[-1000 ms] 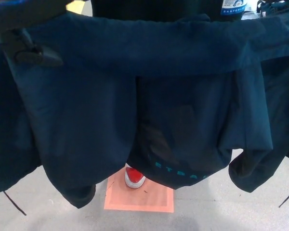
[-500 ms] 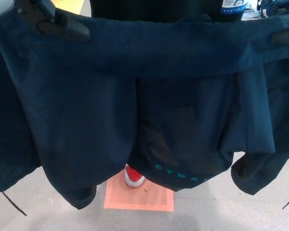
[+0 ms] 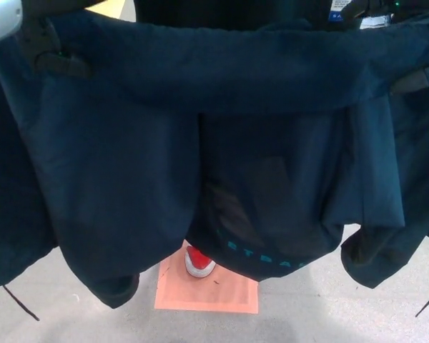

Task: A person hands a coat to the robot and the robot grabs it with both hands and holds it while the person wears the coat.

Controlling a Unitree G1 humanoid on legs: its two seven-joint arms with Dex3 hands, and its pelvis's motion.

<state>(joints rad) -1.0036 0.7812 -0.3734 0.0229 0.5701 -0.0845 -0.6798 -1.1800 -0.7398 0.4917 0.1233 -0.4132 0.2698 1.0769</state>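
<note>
- Navy coat [image 3: 222, 143] fills most of the head view, stretched wide across the top, outside facing the camera.
- Left hand [image 3: 53, 53] at upper left, black fingers closed on the coat's top edge, gripping it.
- Right hand [image 3: 415, 80] at the right edge, one dark finger shows against the fabric, another part of the hand behind the top edge; cannot tell its grip.
- Coat's middle panel hangs lower, teal lettering [image 3: 264, 256] along its hem, partly readable only.
- Sleeves droop at both sides, drawstring [image 3: 18, 304] dangling at lower left.
- Person stands behind the coat, mostly hidden; red and white shoe [image 3: 198, 262] shows under the hem.
- Shoe sits on an orange floor square [image 3: 218, 294], grey floor [image 3: 329, 314] around it.
</note>
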